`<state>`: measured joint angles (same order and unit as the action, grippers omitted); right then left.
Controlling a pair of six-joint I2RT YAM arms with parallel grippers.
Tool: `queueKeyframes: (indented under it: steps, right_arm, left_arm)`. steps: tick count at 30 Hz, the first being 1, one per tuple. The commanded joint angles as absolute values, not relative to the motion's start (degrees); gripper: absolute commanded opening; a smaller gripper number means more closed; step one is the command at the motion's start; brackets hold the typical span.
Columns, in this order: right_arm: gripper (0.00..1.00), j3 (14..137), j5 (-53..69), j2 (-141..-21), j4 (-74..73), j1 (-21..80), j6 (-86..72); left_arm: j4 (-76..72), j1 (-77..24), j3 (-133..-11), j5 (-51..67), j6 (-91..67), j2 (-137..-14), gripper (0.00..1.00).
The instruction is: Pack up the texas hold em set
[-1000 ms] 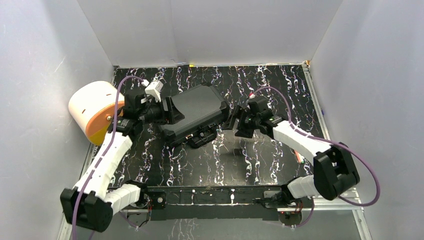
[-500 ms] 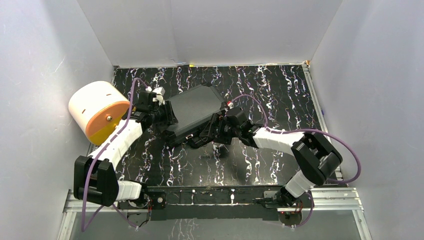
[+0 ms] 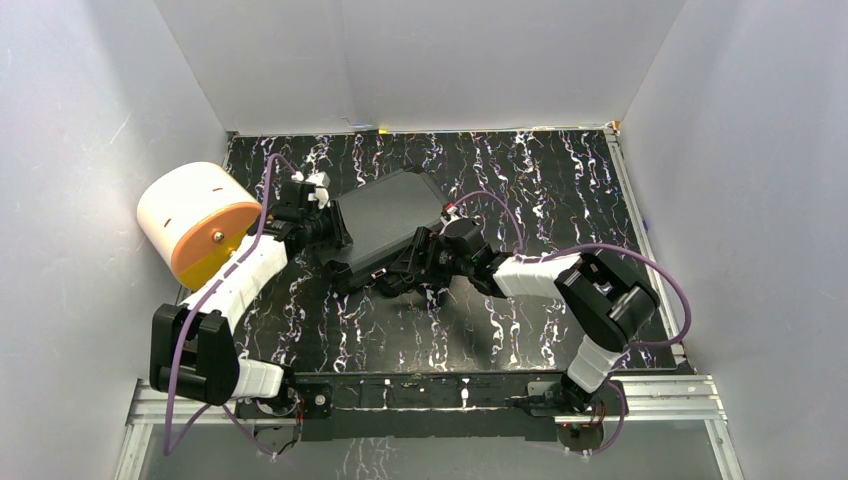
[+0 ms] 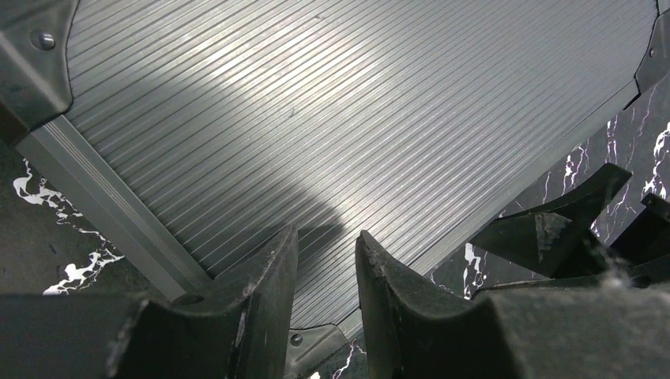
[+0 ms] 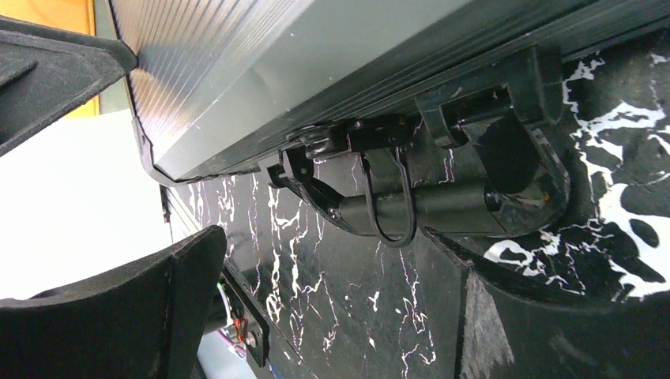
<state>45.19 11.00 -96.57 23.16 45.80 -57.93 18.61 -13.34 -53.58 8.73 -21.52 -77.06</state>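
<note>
Case (image 3: 385, 215) lies lid down, flat on the desk (image 3: 540, 180), in the far-left part and askew to the desk's edges. Its left end sits near the big white-and-orange cylinder (image 3: 190, 222) at the left edge. No chips, cards or button show anywhere, so they are probably already inside. Can't tell whether the latches are fastened.

Left gripper (image 3: 325, 232) is at the case's left end. From its wrist view the fingers (image 4: 269, 292) stand a narrow slot apart over the ribbed lid (image 4: 316, 118), near its border. Nothing sits between them and nothing is clamped. Whether the tips press on the lid can't be told. Likely reason for the position: it braces that end so the case won't skid while the other arm works.

Right gripper (image 3: 410, 270) is low at the near long side, where the hardware is. Its wrist view shows the jaws spread wide and holding nothing, with the handle (image 5: 442, 209) and a wire loop (image 5: 391, 201) just ahead of the open gap. No contact is visible. Judgement: it is lined up on the handle and latch side, either to close the fastenings or to grip the handle. What remains is most likely latching.
</note>
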Motion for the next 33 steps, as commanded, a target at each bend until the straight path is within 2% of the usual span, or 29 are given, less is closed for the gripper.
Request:
queueKeyframes:
  steps: [1,12,19,33]
  right_arm:
    - [0.97,45.3,12.5,-98.0,29.9,46.2,-58.1]
    - [0.97,46.1,13.0,-98.6,30.5,46.3,-58.6]
    - [0.93,47.1,17.4,-99.4,39.1,46.3,-59.4]
    - [0.92,53.5,6.1,-101.4,33.9,46.3,-54.9]
  left_arm:
    - [25.5,-13.4,-51.9,5.4,-20.7,-80.8,0.33]
    - [25.5,-13.5,-52.1,5.9,-20.5,-80.2,0.33]
    - [25.5,-13.4,-52.3,6.0,-20.2,-80.2,0.33]
    - [25.5,-13.5,-52.3,5.7,-19.8,-80.1,0.33]
